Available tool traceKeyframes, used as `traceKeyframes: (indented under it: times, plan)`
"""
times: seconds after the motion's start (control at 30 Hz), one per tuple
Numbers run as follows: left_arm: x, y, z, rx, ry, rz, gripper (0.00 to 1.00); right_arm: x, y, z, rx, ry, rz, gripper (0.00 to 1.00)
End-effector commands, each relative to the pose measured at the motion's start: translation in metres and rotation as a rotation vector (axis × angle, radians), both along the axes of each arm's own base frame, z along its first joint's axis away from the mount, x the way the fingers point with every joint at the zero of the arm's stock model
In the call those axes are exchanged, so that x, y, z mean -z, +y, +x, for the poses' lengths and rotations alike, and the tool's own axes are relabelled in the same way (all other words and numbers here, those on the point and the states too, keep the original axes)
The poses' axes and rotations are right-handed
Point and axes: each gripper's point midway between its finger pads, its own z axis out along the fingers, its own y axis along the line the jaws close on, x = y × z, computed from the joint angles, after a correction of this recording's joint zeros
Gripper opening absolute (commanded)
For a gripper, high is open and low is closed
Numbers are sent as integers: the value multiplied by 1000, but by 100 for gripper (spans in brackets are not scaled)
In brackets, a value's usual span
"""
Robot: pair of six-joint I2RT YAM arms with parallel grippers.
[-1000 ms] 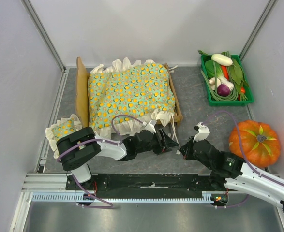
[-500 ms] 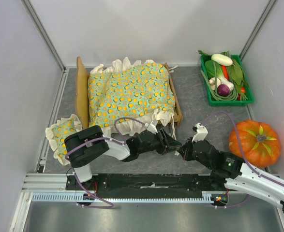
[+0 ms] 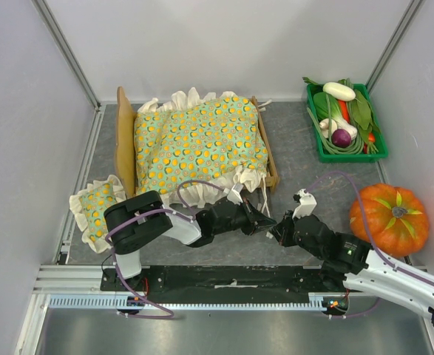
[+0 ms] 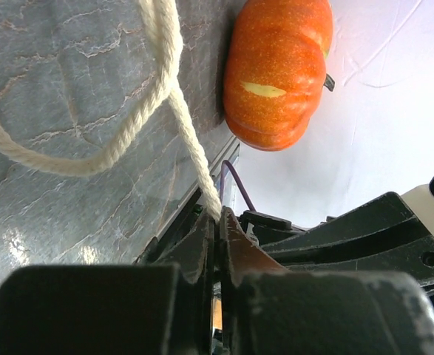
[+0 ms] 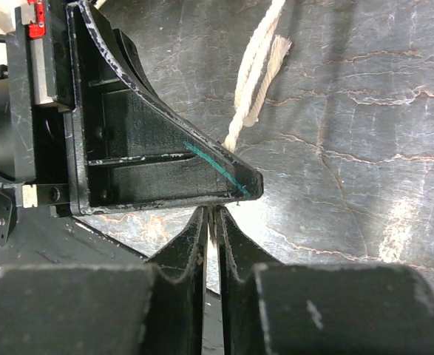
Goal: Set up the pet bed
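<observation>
since a second ago the left arm has swung its elbow and wrist rightward along the near edge of the worktop, and the left gripper has gone from wide apart to clamped near the end of the cord that trails from the cushion. the right gripper has edged in to meet it, tip to tip. its fingers stand almost together with a pale sliver in the slit, and i cannot tell whether that is cord or only glare. the bed sits at the far left of the worktop, headboard toward the left edge, with the cushion spread over it. the pillow lies off the bed, by the near left corner. the main risk looks like the grip itself: the left jaws seem to hold the cord only a little short of its end, so a firm pull may slip it free. if it holds, the pull goes to the cushion, which could drag toward the bed's near right corner or slide off. it might also skew the light frame. the two grippers are so close that a small misjudged move could knock finger against finger, or pinch the wrong strand where the cord loops. the pumpkin sits by the right edge, near the right arm, and a wide swing could nudge it. the crate is well apart.
</observation>
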Motion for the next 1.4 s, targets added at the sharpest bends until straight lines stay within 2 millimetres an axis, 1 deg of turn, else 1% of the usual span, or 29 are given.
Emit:
traceKeyframes:
  times: [0.0,0.03,0.07,0.1,0.13,0.2,0.27,0.37,0.43,0.47,0.53,0.57,0.6,0.63,0.67,0.7,0.73,0.77,0.83,0.87,0.9,0.97,1.0,1.03,1.07,1.1,1.2,1.3,1.37]
  plan:
    - [-14,-1,2,-11,4,-60,2,-15,-10,7,51,-34,-21,18]
    - [-9,3,2,-15,10,-49,2,-22,-21,13,102,-65,-43,21]
    - [-8,5,2,-18,12,-46,2,-38,-26,16,129,-86,-36,30]
    - [-5,8,5,-25,14,-41,2,-36,-38,16,154,-83,-83,36]
    - [-2,10,5,-28,15,-33,2,-44,-49,21,216,-109,-91,47]
    - [0,12,8,-32,7,-27,2,-59,-47,26,218,-150,-69,49]
    - [1,13,9,-29,6,-22,2,-71,-52,34,268,-180,-82,49]
    - [2,14,10,-29,-5,-12,3,-73,-49,44,278,-203,-134,52]
    - [2,13,9,-18,-20,7,7,-65,-41,50,275,-194,-187,52]
    - [2,14,9,-16,-25,14,9,-67,-37,54,266,-200,-204,52]
    - [6,15,9,-12,-33,40,9,-59,-27,62,254,-184,-254,49]
    - [5,16,9,-15,-37,45,11,-64,-19,70,240,-207,-244,49]
    - [5,17,9,-13,-47,53,12,-57,-8,71,193,-185,-239,49]
    - [6,17,10,-19,-50,61,13,-55,-12,82,213,-175,-230,48]
    - [8,19,9,-18,-50,76,14,-56,-5,90,206,-178,-188,48]
    - [7,19,11,-21,-59,80,15,-49,1,93,166,-153,-176,48]
    - [9,20,11,-23,-59,89,15,-46,-7,105,196,-141,-165,48]
    - [10,20,11,-22,-59,95,16,-48,-4,112,195,-157,-134,48]
    - [11,19,12,-21,-63,104,16,-41,0,121,166,-144,-117,48]
    - [12,19,12,-20,-63,107,17,-45,6,126,157,-165,-83,49]
    - [13,17,13,-16,-64,109,16,-37,9,129,147,-147,-90,49]
    - [13,15,13,-10,-66,111,16,-32,13,136,139,-132,-77,50]
    - [13,13,13,-6,-66,112,16,-23,15,138,131,-112,-88,50]
    - [12,12,14,-5,-70,110,16,-19,16,140,129,-102,-89,50]
    - [12,12,14,-4,-70,112,16,-21,20,144,126,-119,-61,49]
    - [12,11,14,0,-71,119,16,-14,19,146,132,-107,-74,50]
    - [11,11,15,2,-84,124,16,-4,17,153,144,-96,-98,49]
    - [10,11,16,2,-92,140,16,6,14,158,148,-88,-126,47]
    - [11,12,16,1,-96,150,16,9,14,162,143,-87,-126,40]
